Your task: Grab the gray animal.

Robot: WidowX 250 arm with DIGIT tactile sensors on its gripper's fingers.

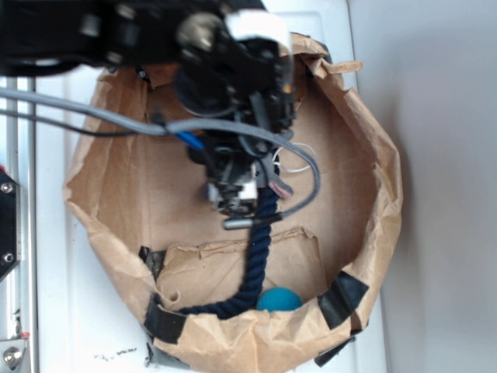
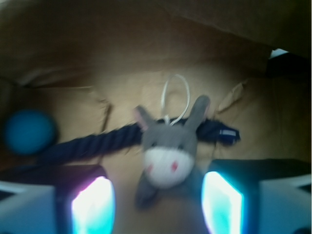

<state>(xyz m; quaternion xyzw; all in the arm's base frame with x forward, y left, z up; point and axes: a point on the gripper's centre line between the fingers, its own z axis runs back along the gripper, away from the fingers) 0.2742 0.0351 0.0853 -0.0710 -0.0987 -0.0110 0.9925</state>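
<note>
In the wrist view the gray animal (image 2: 168, 156) lies on the brown paper floor. It has a cream face, pink-lined ears and a white loop (image 2: 176, 97) above its head. My gripper (image 2: 158, 207) is open. Its lit fingers (image 2: 95, 207) stand on either side of the toy's body without touching it. In the exterior view the gripper (image 1: 237, 200) hangs low in the middle of the paper bag, and the arm hides most of the toy. Only the toy's white loop (image 1: 299, 159) and a pink-lined ear show clearly there.
A dark navy rope (image 1: 260, 256) (image 2: 87, 146) runs behind the toy's head toward a teal ball (image 1: 278, 300) (image 2: 28, 131). The rolled-down brown paper bag (image 1: 373, 155) walls in everything. Black tape patches (image 1: 342, 299) sit on its rim, and grey cables (image 1: 93, 116) trail from the arm.
</note>
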